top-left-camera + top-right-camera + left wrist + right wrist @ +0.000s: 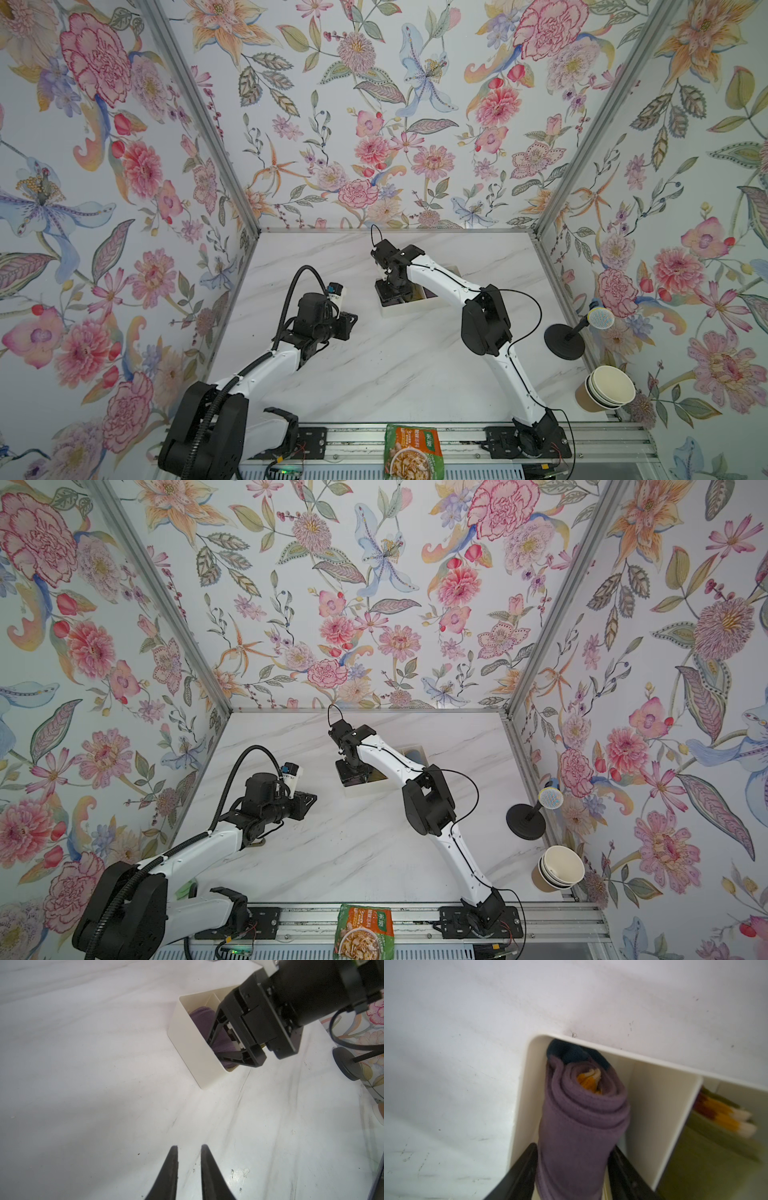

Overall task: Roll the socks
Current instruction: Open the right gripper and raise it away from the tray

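Right claw [574,1146] straddles the rolled socks [581,1118] standing in the white organizer's [529,1095] end compartment, grip or release unclear; rolling looks done, only withdrawal left.

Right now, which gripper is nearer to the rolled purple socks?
Right. The right gripper is at the socks, its fingers on either side of the roll inside the white bin. The left gripper hangs over the table, well apart from the bin.
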You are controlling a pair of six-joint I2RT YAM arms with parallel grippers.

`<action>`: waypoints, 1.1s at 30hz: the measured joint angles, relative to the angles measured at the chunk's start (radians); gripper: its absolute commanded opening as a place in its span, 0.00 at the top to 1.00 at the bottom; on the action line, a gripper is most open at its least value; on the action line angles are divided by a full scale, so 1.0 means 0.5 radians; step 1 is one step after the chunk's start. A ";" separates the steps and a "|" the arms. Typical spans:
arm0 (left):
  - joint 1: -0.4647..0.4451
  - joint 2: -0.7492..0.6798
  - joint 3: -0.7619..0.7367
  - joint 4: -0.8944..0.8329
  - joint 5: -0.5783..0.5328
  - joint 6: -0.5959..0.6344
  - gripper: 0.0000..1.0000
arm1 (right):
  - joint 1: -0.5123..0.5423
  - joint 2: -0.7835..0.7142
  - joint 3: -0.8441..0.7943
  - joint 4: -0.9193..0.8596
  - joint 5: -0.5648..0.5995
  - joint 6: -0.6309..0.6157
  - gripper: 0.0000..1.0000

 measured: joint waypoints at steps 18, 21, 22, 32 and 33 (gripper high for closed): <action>0.001 -0.146 -0.028 0.003 -0.121 0.000 0.73 | 0.014 -0.786 -0.721 0.600 0.004 -0.098 0.39; 0.005 -0.184 -0.053 0.009 -0.145 0.000 0.69 | -0.020 -1.020 -1.019 0.796 -0.008 -0.105 0.38; 0.008 -0.195 -0.063 0.016 -0.163 0.000 0.69 | -0.051 -1.138 -1.157 0.880 -0.015 -0.104 0.38; 0.077 -0.210 -0.066 0.121 -0.378 0.044 0.31 | -0.880 -2.197 -2.376 1.569 -0.172 0.005 0.29; 0.086 -0.202 -0.061 0.121 -0.406 0.060 0.01 | -0.971 -2.265 -2.490 1.620 -0.179 0.012 0.28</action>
